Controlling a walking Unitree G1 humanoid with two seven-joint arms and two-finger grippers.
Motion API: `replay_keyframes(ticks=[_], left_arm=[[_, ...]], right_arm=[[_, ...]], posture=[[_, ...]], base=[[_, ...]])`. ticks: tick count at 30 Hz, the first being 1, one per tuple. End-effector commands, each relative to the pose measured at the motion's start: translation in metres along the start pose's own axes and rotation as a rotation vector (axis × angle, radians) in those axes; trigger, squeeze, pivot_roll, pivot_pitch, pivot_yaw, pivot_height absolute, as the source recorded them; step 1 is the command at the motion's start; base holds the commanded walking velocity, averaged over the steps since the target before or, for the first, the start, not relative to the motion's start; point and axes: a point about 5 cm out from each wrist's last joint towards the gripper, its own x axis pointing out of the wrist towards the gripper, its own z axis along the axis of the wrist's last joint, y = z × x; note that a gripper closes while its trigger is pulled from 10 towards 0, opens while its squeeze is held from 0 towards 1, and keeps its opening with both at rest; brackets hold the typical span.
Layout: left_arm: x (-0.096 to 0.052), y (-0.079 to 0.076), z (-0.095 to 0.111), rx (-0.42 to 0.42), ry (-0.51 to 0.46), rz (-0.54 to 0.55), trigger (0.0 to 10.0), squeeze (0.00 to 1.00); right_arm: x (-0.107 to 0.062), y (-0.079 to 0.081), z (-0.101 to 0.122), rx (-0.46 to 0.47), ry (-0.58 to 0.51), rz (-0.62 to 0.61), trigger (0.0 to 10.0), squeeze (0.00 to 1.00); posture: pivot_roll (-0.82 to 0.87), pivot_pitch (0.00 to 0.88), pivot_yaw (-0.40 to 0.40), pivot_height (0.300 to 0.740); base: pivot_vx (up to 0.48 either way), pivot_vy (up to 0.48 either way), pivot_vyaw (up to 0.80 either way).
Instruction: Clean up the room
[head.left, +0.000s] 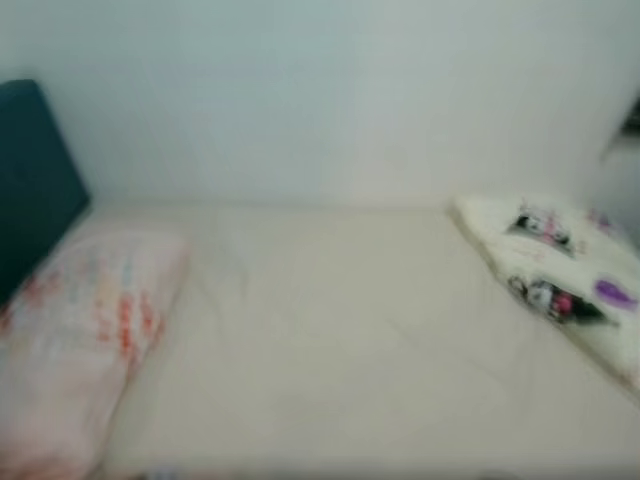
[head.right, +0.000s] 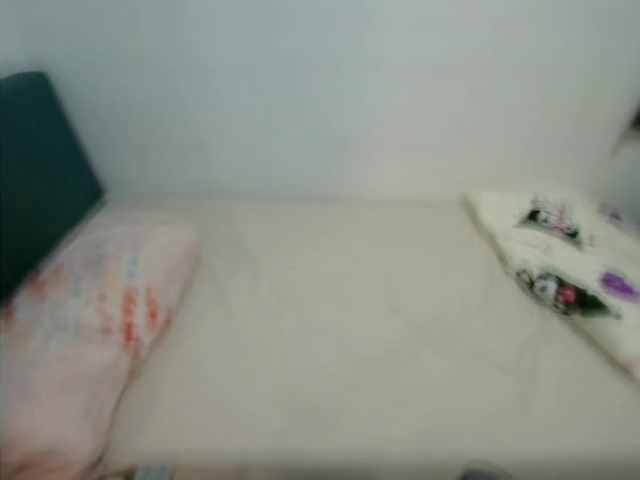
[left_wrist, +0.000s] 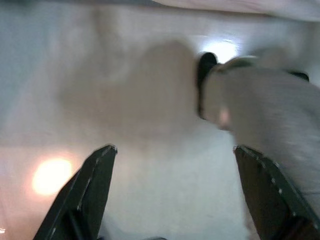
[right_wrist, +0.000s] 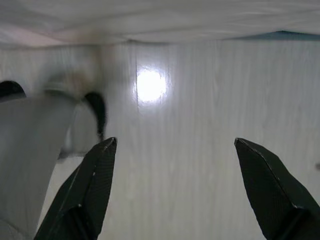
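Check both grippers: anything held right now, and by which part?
Nothing is held. The left gripper and the right gripper both have their fingers spread wide, with pale floor between them and nothing in the gap.

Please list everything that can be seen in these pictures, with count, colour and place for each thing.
bed: one, cream sheet, runs across the head views up to the wall
pillow: one, pale pink with red-orange print, on the bed's left end
headboard: one, dark teal, behind the pillow, far left
blanket: one, white with black, pink and purple cartoon print, folded on the bed's right side
wall: one, pale white, behind the bed
floor: pale, glossy, with a light reflection, in the wrist views
left gripper: one, black, jaws open, hanging above the floor
right gripper: one, black, jaws open, hanging above the floor
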Motion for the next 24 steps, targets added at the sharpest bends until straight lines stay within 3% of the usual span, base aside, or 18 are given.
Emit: replay_keyframes(ticks=[1, 18, 24], left_arm=[[0.0000, -0.0026, 0.0021, 0.005, -0.002, -0.009, 10.0, 0.00], [0.0001, -0.0057, 0.0033, 0.001, -0.012, -0.022, 10.0, 0.00], [0.0001, -0.0079, 0.0032, -0.053, -0.026, -0.037, 10.0, 0.00]], right_arm=[[-0.0008, -0.0062, -0.0047, 0.023, 0.019, -0.028, 10.0, 0.00], [-0.0008, -0.0068, -0.0036, 0.044, 0.013, -0.038, 10.0, 0.00], [-0.0008, -0.0072, -0.0022, 0.060, -0.006, -0.043, 10.0, 0.00]], posture=[[-0.02, 0.000, -0.036, 0.740], [-0.02, 0.000, -0.037, 0.740], [-0.02, 0.000, -0.045, 0.740]], base=[[0.000, -0.480, 0.00], [0.000, -0.480, 0.00], [0.000, -0.480, 0.00]])
